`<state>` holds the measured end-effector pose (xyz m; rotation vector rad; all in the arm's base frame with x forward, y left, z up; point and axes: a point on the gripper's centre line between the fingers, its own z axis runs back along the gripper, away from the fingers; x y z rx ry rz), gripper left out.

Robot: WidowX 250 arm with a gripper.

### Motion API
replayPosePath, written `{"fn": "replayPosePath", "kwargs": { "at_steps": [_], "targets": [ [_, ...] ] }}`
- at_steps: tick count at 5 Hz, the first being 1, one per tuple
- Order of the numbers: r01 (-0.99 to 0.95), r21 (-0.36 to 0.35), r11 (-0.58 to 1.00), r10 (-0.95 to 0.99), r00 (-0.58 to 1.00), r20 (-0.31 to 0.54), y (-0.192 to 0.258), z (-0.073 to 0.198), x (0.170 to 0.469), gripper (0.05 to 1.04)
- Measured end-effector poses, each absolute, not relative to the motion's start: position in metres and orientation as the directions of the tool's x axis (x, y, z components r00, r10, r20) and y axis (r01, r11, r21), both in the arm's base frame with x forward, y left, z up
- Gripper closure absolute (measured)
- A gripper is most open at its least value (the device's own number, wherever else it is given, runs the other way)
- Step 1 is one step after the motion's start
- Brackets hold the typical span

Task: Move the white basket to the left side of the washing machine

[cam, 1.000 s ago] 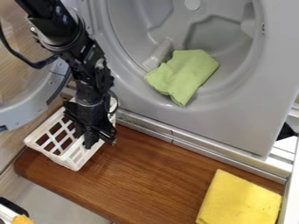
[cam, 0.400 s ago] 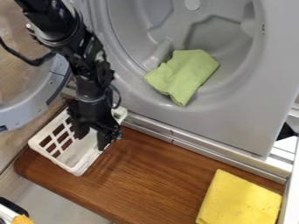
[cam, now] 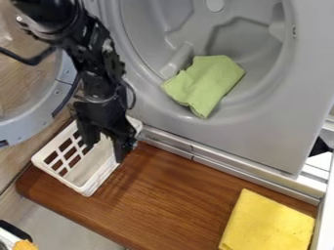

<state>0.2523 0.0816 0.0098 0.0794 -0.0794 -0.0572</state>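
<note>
The grey washing machine is the biggest thing in front of me, spreading from 12 o'clock round to 3, its round drum opening facing us. Below it lies the brown wooden board, running from 8 o'clock through 6 to about 4. The machine's round door stands swung out at 9 to 10 o'clock, with a clear pane in a grey ring. The black robot arm comes in from 11 o'clock and slants down toward 8.

Over there, at 8 o'clock, sits the white basket, at the board's left end, its open grid of slots on the side toward 9. The yellow cloth lies folded on the board at 5 o'clock, well apart from the basket. A crumpled green cloth rests at 1 o'clock, in the mouth of the drum. The gripper hangs down at 8 o'clock, its jaws spread wide, one over the basket's inside and the other by its 3 o'clock rim.
</note>
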Motion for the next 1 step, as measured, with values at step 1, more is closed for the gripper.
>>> {"fn": "replayPosePath", "kwargs": {
  "at_steps": [1],
  "targets": [
    [0.062,0.061,0.996,-0.066,0.995,0.073,0.0776,0.0114,0.2477,0.084]
  ]
}}
